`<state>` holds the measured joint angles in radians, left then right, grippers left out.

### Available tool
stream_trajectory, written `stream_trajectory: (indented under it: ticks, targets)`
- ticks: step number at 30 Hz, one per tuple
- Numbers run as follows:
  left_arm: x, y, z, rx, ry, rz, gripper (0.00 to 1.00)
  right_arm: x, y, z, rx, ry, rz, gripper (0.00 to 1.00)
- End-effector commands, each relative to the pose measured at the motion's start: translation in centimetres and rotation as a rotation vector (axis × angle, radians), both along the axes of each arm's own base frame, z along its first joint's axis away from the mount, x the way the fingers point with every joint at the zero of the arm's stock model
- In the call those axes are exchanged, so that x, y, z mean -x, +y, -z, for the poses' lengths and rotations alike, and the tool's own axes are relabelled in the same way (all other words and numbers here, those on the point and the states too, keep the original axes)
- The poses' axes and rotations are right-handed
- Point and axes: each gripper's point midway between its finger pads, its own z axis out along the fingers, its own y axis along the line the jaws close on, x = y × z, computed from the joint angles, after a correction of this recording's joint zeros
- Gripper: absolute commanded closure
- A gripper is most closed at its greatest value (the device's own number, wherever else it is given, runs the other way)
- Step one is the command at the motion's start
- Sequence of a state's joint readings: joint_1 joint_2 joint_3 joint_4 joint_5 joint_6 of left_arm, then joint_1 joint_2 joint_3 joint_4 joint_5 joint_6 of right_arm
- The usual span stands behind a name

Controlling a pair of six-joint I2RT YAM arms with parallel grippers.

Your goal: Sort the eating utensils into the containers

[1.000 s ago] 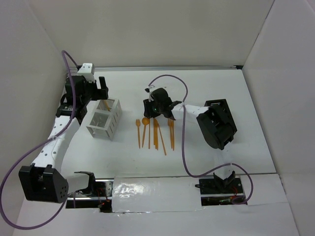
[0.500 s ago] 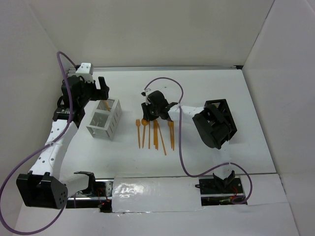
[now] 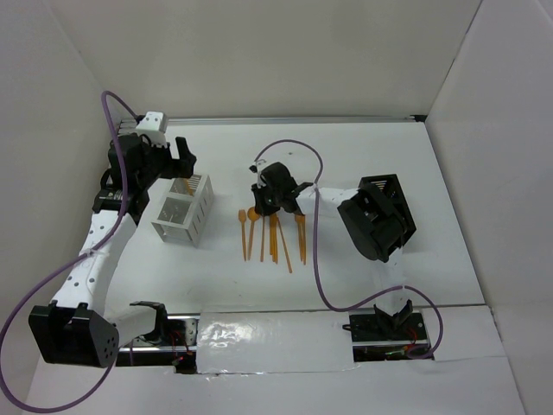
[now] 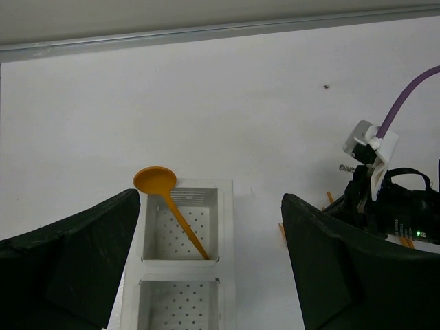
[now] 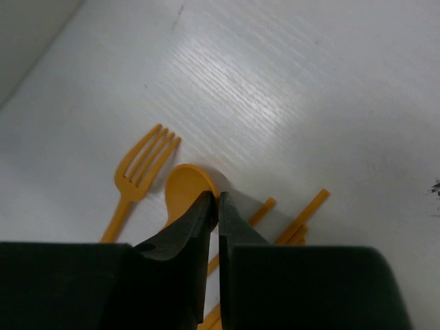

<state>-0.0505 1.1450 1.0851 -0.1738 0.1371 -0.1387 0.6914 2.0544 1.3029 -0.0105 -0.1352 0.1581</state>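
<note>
White table (image 3: 449, 259), white walls (image 3: 259, 52) all round. The right arm (image 3: 333, 194) reaches left, right gripper (image 5: 218, 201) tipped down, fingers pinched nearly together at the rim of a spoon (image 5: 184, 187), fork (image 5: 141, 165) at its 9 o'clock; gripping or not, can't tell. Left gripper (image 4: 211, 206) hangs spread wide over the white caddy (image 4: 225, 227), a second spoon (image 4: 155, 181) leaning in its far compartment.

In the right wrist view, the right gripper's (image 5: 218, 199) fingers (image 5: 192, 227) cover the spoon's (image 5: 187, 189) handle and the end of the fork's (image 5: 141, 168) handle. Whether they pinch the spoon cannot be told. In the left wrist view, the bottom edge cuts off the white caddy's (image 4: 226, 240) near compartment.
</note>
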Motion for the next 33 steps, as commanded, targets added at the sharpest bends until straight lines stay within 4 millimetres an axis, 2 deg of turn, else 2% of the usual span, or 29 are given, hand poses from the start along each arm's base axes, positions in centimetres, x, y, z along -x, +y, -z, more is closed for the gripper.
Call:
stream_trajectory:
  ticks: [1, 3, 6, 7, 8, 9, 11, 12, 13, 14, 16, 18, 20, 21, 22, 23, 24, 26, 27, 33]
  targets:
    - [0.1, -0.6, -3.5, 0.025, -0.085, 0.032, 0.03, 0.4, 0.0, 1.0, 0.015, 0.016, -0.013, 0.91]
    - [0.2, -1.1, -3.6, 0.030, -0.085, 0.061, 0.04, 0.1, -0.2, 0.7, 0.008, 0.016, -0.002, 0.99]
    - [0.8, -3.1, -3.7, 0.037, -0.075, 0.171, 0.08, -0.4, 0.0, -1.2, -0.035, 0.002, 0.006, 1.00]
    - [1.0, -4.4, -4.1, 0.038, -0.084, 0.245, 0.11, -0.6, -0.1, -1.9, -0.053, 0.002, 0.007, 1.00]
    - [1.5, -5.8, -3.8, 0.042, -0.065, 0.305, 0.13, -1.2, 0.0, -3.4, -0.082, -0.017, 0.012, 1.00]
    - [1.5, -6.2, -3.4, 0.048, -0.043, 0.334, 0.14, -1.1, 0.2, -4.3, -0.104, -0.018, 0.001, 1.00]
    - [2.1, -8.9, -1.6, 0.070, 0.051, 0.469, 0.21, -1.6, 0.5, -8.2, -0.175, -0.072, -0.016, 1.00]
    - [2.0, -8.9, -2.0, 0.069, 0.042, 0.470, 0.23, -1.6, 0.5, -8.3, -0.176, -0.072, -0.016, 1.00]
    - [2.0, -9.8, -1.1, 0.083, 0.073, 0.518, 0.25, -1.8, 0.6, -10.8, -0.217, -0.117, -0.027, 1.00]
    - [2.1, -10.3, -0.9, 0.083, 0.079, 0.542, 0.26, -1.8, 0.5, -11.7, -0.231, -0.128, -0.032, 1.00]
    - [2.4, -11.1, -0.6, 0.099, 0.081, 0.596, 0.29, -1.6, 0.8, -14.8, -0.284, -0.180, -0.057, 1.00]
    - [2.8, -11.5, -0.6, 0.099, 0.058, 0.636, 0.29, -1.6, 0.6, -16.5, -0.311, -0.208, -0.067, 1.00]
    - [3.4, -12.2, -0.3, 0.113, 0.037, 0.700, 0.29, -1.0, 0.7, -19.2, -0.359, -0.243, -0.103, 1.00]
    - [3.8, -12.6, 0.0, 0.121, 0.035, 0.731, 0.28, -0.8, 0.5, -19.6, -0.371, -0.249, -0.112, 1.00]
    - [4.1, -13.0, 0.3, 0.137, 0.041, 0.763, 0.27, -0.3, 0.6, -21.5, -0.407, -0.280, -0.141, 1.00]
    - [4.3, -13.1, 0.4, 0.144, 0.044, 0.779, 0.26, 0.1, 0.7, -21.7, -0.417, -0.284, -0.154, 1.00]
    - [4.1, -13.4, 0.7, 0.154, 0.057, 0.795, 0.25, 0.6, 0.5, -23.4, -0.439, -0.309, -0.170, 1.00]
    - [4.1, -13.6, 0.9, 0.170, 0.077, 0.808, 0.25, 1.5, 0.6, -24.3, -0.472, -0.330, -0.210, 1.00]
    - [4.1, -13.9, 1.1, 0.189, 0.096, 0.821, 0.25, 2.0, 0.6, -25.8, -0.495, -0.353, -0.214, 1.00]
    - [3.8, -14.2, 1.0, 0.220, 0.101, 0.826, 0.24, 4.1, 1.5, -27.4, -0.537, -0.365, -0.253, 1.00]
